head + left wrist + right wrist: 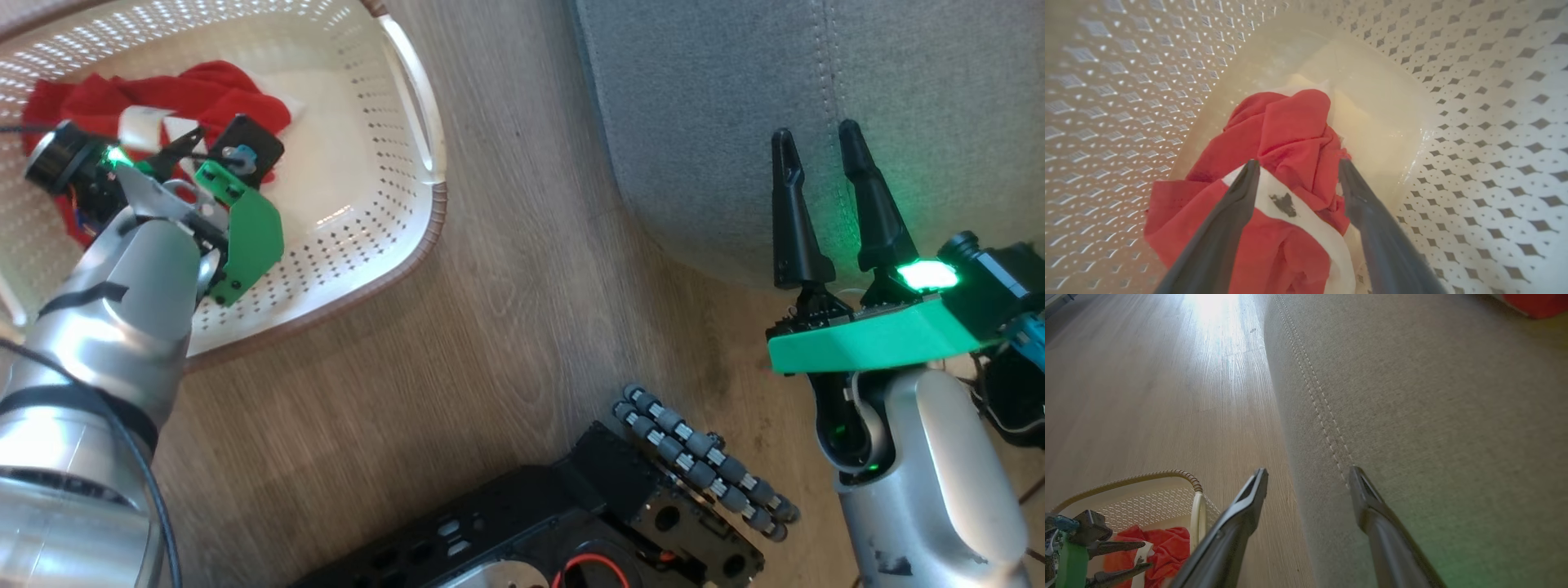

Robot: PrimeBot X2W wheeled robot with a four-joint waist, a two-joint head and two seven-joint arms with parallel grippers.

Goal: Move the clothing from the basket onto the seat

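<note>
Clothing [1290, 134]: red heap in the basket [359, 212], left of the seat [735, 98].
Handling: soft, light, limp (likely to trail); pinch a raised fold beside the white trim [1306, 216].
Left claw [1298, 163]: fingers apart, poised over the heap.
Right claw [816, 131]: apart, empty, over the seat edge.
Right wrist view: adds a red patch [1539, 302] far along the seat.

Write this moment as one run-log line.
left gripper: open, over red fabric clothing in cream perforated plastic basket | right gripper: open, at edge of grey upholstered seat
</note>
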